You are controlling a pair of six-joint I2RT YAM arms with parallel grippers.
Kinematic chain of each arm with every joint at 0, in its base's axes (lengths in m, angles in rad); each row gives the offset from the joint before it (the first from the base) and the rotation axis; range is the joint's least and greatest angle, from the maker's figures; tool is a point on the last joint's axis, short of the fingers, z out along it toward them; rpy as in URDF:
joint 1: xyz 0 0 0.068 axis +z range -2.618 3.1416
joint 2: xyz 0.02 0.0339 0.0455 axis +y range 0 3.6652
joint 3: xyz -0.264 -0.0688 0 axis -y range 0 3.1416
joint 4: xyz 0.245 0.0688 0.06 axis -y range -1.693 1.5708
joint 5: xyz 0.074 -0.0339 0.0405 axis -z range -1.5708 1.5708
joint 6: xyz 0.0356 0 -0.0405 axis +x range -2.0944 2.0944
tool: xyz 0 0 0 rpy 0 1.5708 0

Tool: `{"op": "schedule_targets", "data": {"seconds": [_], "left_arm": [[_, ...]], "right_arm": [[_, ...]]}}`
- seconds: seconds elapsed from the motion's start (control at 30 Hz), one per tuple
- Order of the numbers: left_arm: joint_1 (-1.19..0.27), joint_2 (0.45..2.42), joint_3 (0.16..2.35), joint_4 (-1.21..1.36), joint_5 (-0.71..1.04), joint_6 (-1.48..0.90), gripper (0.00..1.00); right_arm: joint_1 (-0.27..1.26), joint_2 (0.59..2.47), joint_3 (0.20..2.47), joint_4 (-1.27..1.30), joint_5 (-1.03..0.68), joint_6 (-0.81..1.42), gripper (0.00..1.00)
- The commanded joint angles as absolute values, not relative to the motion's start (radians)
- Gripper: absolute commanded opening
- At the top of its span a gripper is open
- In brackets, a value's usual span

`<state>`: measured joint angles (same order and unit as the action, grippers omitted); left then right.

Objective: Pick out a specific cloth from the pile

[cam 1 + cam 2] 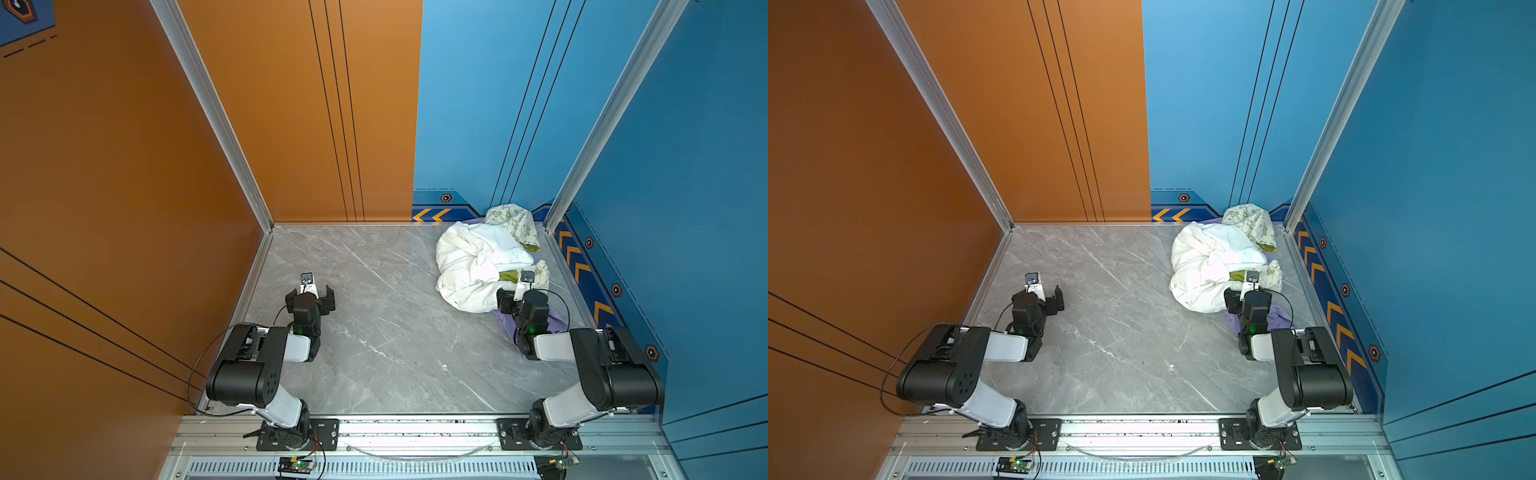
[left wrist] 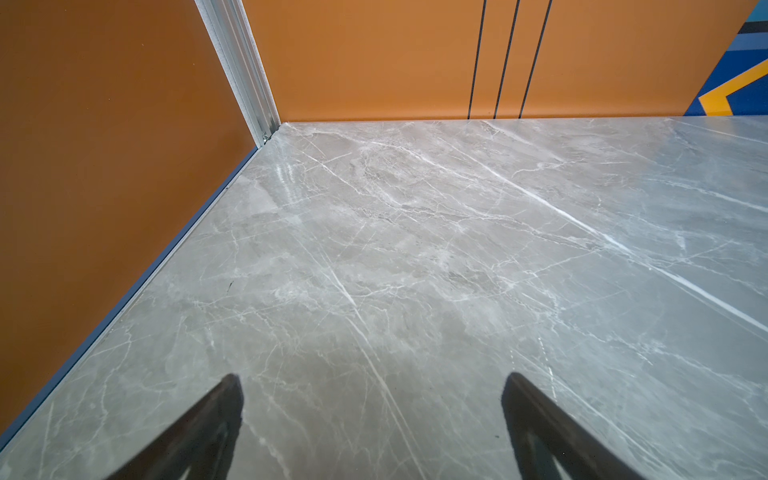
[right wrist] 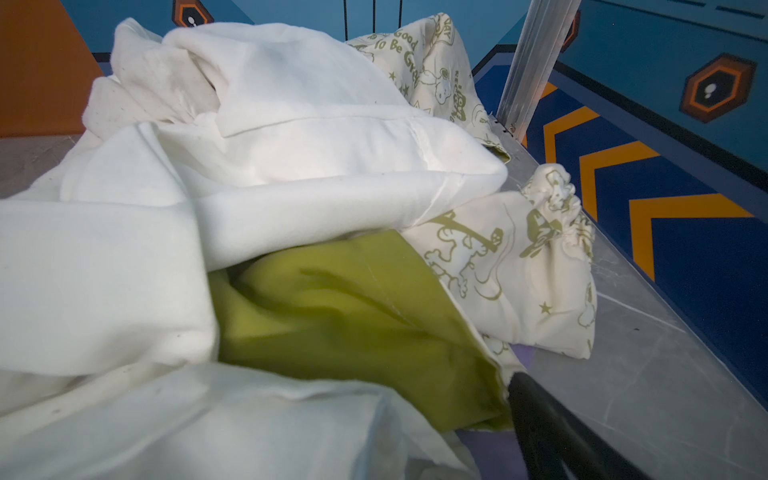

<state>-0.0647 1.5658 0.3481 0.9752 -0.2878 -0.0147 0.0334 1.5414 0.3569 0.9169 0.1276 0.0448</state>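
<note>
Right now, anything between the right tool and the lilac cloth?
Yes. The white garment and the cream printed cloth lie on most of the lilac cloth; only its near edges show, beside the open right tool.

The left gripper (image 2: 374, 379) shows only as two dark fingers (image 2: 536, 411), which stand wide apart, and the grey marble surface (image 2: 415, 249) with thin white veins is seen between them. An orange side wall (image 2: 104, 166) and an orange back wall (image 2: 374, 58) meet at an aluminium post (image 2: 243, 66). The back wall carries three thin black lines (image 2: 505, 58). Beside it starts a blue panel (image 2: 748, 95) with a yellow chevron (image 2: 721, 99).
</note>
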Motion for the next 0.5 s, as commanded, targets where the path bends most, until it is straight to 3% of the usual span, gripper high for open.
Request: {"op": "schedule_targets", "data": {"seconds": [0.0, 0.2, 0.47], "left_arm": [[-0.058, 1.57, 0.363, 0.971, -0.293, -0.004, 0.98], [-0.054, 1.548, 0.35, 0.973, -0.264, -0.001, 0.98], [-0.109, 1.338, 0.389, 0.755, -0.339, 0.044, 0.98]], "right_arm": [[0.026, 1.548, 0.376, 0.905, 0.113, 0.058, 1.0], [0.032, 1.508, 0.374, 0.881, 0.114, 0.054, 1.0], [0.096, 1.101, 0.418, 0.438, 0.199, 0.1, 1.0]]}}
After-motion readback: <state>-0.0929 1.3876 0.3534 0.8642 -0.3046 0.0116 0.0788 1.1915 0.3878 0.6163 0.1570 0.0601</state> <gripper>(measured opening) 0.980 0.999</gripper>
